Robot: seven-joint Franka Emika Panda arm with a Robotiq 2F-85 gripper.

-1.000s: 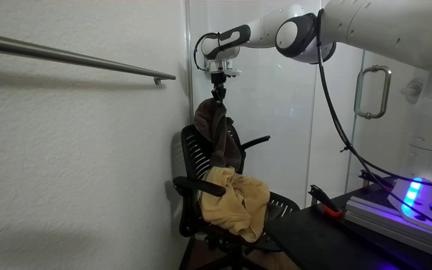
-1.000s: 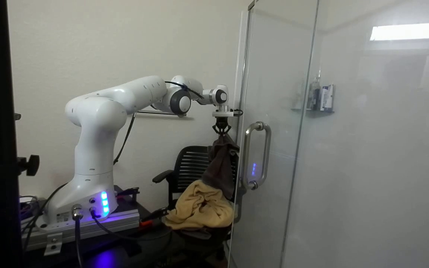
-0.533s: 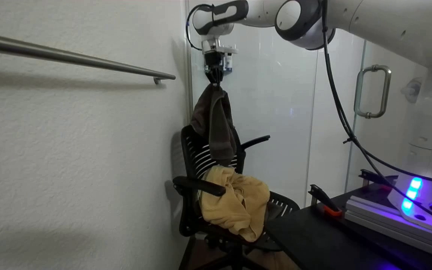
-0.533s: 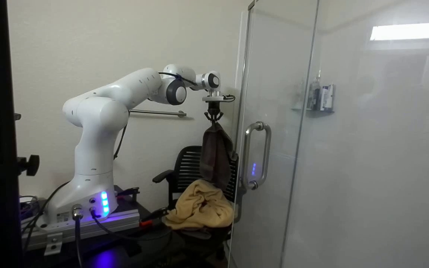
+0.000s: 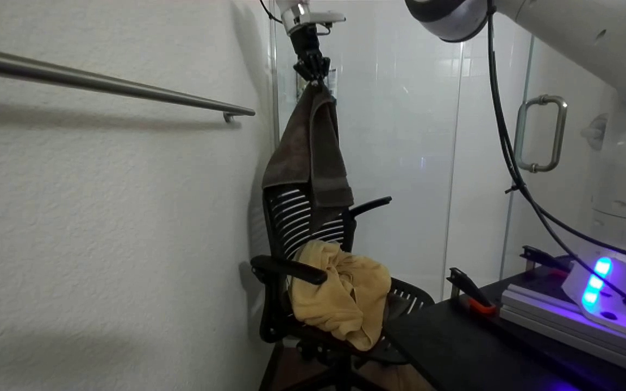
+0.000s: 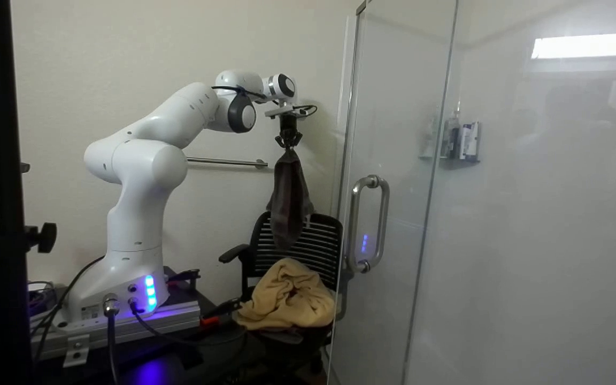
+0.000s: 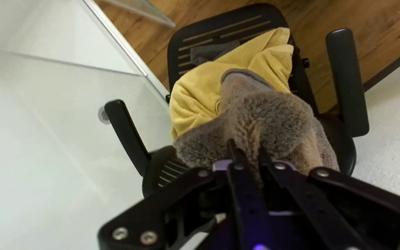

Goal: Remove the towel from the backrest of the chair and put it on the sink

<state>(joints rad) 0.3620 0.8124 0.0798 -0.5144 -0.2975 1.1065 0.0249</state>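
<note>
Brown towel (image 6: pixel 289 200) partly hides the slatted backrest (image 6: pixel 323 243).

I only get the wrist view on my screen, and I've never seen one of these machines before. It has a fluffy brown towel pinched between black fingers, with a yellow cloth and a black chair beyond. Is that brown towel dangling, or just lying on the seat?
Observer: Dangling. In both exterior views the brown towel hangs from the gripper, which is higher than the backrest. Whether the towel's lower part touches the backrest, I cannot tell.

Visitor: From above I couldn't judge that at all! What else is nearby that my picture leaves out?

Observer: A metal bar: both exterior views show it mounted along the wall.
</note>
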